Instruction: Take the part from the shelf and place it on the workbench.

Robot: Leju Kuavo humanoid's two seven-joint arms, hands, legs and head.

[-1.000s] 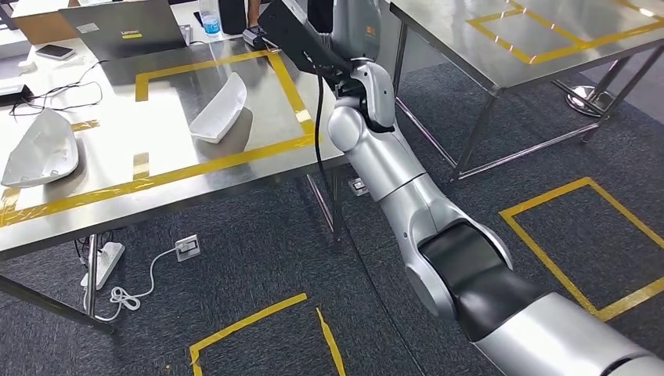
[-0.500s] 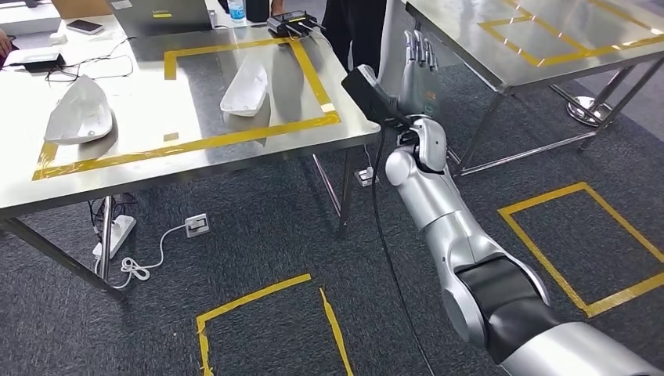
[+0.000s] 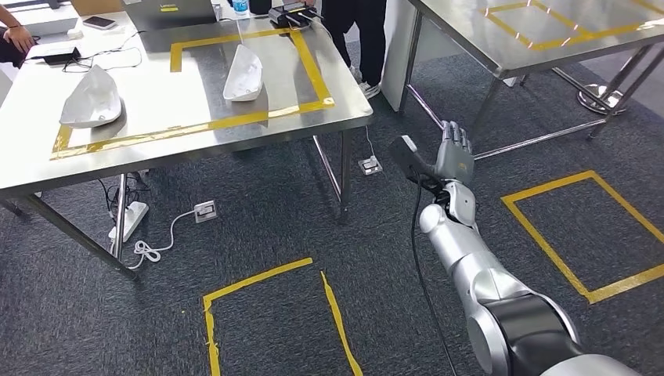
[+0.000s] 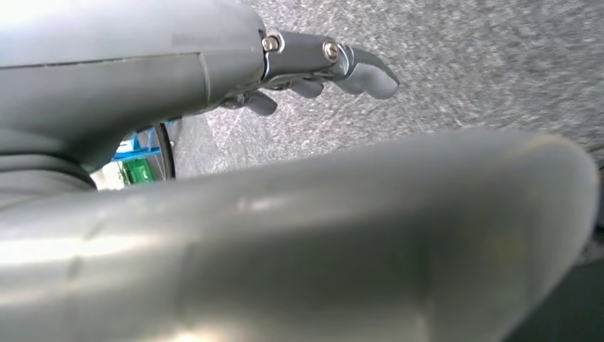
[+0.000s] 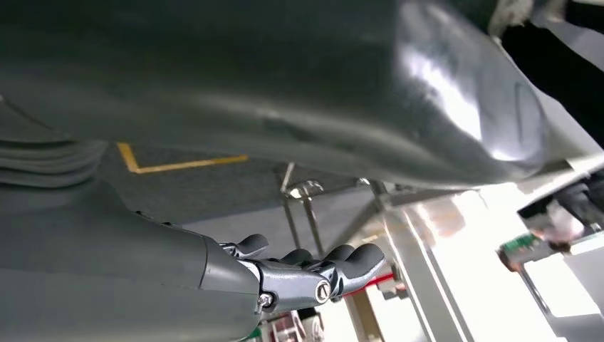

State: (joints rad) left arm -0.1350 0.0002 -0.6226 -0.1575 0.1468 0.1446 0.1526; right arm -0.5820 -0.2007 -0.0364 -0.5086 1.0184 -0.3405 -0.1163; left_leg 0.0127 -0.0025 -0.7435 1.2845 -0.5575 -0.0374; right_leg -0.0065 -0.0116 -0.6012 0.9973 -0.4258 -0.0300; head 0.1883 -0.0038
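A steel desk (image 3: 196, 145) carries a yellow tape rectangle (image 3: 313, 70). Inside the rectangle lies one white shell part (image 3: 243, 73); a second white part (image 3: 92, 99) lies at the tape's left end. Along the far edge sit a laptop (image 3: 171, 11), a phone (image 3: 99, 23) and a water bottle (image 3: 240, 8). Beneath it, on the grey carpet floor (image 3: 274, 227), lie a power strip (image 3: 128, 221) and yellow tape marks (image 3: 258, 278).

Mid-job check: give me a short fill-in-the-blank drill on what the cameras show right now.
1. Two white parts lie on the steel ____.
2. The tape outlining squares on the floor is ____.
3. The right robot hand holds ____.
4. The near part lies ____ the taped rectangle on the table.

Missing words: table; yellow; nothing; inside
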